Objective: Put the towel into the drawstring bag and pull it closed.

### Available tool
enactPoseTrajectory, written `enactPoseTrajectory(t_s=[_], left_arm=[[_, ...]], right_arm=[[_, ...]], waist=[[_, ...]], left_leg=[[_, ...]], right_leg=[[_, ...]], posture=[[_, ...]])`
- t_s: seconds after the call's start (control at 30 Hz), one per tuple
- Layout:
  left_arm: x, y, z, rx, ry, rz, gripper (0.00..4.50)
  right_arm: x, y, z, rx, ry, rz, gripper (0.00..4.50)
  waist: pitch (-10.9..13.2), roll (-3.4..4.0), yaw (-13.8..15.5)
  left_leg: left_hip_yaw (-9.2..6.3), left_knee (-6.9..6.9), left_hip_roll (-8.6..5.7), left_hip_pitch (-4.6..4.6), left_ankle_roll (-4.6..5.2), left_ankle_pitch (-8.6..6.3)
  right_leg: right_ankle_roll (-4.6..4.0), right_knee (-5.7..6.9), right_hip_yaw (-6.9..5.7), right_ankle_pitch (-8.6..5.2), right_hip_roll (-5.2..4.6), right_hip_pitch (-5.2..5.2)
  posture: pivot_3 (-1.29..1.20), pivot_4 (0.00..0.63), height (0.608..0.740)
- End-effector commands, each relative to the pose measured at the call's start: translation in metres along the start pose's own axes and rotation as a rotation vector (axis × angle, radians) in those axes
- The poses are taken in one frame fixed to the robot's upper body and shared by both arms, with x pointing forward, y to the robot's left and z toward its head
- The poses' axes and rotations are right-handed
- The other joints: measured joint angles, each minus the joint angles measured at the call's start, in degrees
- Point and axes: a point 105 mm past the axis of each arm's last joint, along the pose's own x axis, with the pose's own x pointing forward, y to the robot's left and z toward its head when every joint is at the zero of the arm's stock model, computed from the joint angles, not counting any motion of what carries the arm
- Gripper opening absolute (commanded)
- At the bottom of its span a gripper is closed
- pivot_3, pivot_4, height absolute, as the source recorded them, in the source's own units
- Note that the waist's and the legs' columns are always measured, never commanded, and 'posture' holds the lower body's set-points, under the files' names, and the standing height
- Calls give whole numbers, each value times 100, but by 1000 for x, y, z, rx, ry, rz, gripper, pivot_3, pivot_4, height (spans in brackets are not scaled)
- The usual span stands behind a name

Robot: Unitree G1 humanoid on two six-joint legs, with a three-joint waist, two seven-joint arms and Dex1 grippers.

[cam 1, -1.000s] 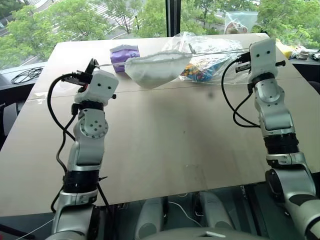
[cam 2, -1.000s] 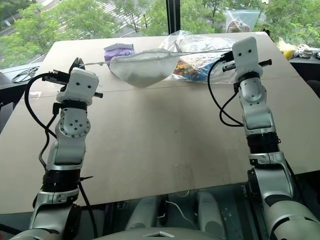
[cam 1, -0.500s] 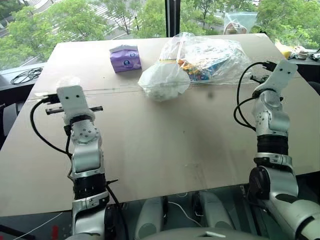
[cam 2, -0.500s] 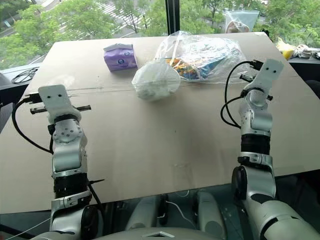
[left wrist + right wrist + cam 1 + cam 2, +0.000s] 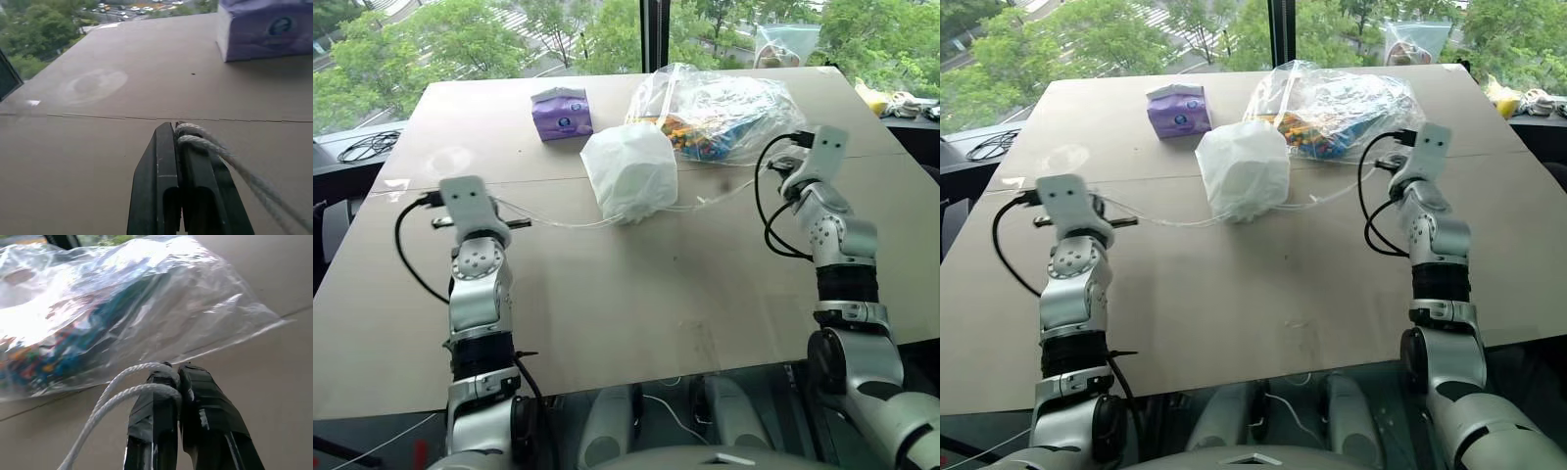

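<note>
We see the drawstring bag point(image 5: 628, 172) on the table point(image 5: 636, 294), between our left gripper point(image 5: 177, 128) and right gripper point(image 5: 172, 368). Behind it lie the tissue pack point(image 5: 561, 113) to the left and the clear plastic bag point(image 5: 720, 103) to the right. Its cords point(image 5: 558, 217) run out to both sides.

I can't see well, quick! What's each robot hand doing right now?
Left gripper: shut on the bag's cord.
Right gripper: shut on the other cord, which runs to the bag.
</note>
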Motion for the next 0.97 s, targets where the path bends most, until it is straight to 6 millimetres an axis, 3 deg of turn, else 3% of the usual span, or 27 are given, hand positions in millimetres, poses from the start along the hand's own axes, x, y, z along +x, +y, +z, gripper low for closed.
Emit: enactPoseTrajectory(t_s=[0.03,0.13,0.23,0.3,0.4,0.57,0.7,0.87,0.97], left_arm=[[5,-20,33,182,-123,-229,0],[4,-15,38,282,-144,-331,867],[-5,-7,21,282,-63,-465,2279],[-14,-2,11,250,-18,-530,3316],[-40,15,-20,151,149,-638,3316],[-78,36,-65,92,349,-682,3316],[-95,19,-69,52,344,-716,3316],[-115,-10,-56,-19,283,-792,3316],[-125,-18,-52,-4,267,-831,3316]], right_arm=[[-18,43,5,-267,-13,329,1613],[-27,30,-8,-422,50,390,3062],[-36,10,-21,-577,107,426,4489],[-39,-2,-23,-584,120,416,4500],[-49,-18,-29,-542,139,441,4500],[-83,-28,-63,-482,308,583,4500],[-109,-31,-81,-443,430,676,4500],[-104,-20,-55,-287,231,695,4500],[-107,-20,-56,-271,201,714,4500]], waist=[[-1,-1,-15],[-1,-2,-22],[0,-1,-22],[0,-1,-38],[0,-1,-49],[0,0,8],[-6,13,12],[-6,12,15],[-6,12,21]], left_leg=[[1,-1,1,3,0,-1],[10,-5,0,4,5,-4],[16,-5,0,3,7,-6],[25,-7,3,9,7,-7],[29,-7,13,12,7,-7],[24,-10,21,11,4,-9],[28,-9,17,15,-6,-15],[37,-6,17,18,-21,-24],[35,-5,16,16,-19,-23]], right_leg=[[0,-4,-1,0,3,1],[-1,-11,4,0,-2,1],[0,-15,2,-2,-9,-2],[-3,-17,5,-6,-13,-3],[-11,-16,6,-10,-28,-4],[-22,-17,1,-18,-35,-5],[-26,-21,9,-20,-58,-4],[-27,-20,-19,-18,-89,-3],[-30,-17,-28,-15,-86,-3]], posture=[[0,150,740],[0,150,740],[0,150,740],[0,150,740],[0,150,740],[0,150,740],[0,150,740],[0,150,740],[0,150,740]])
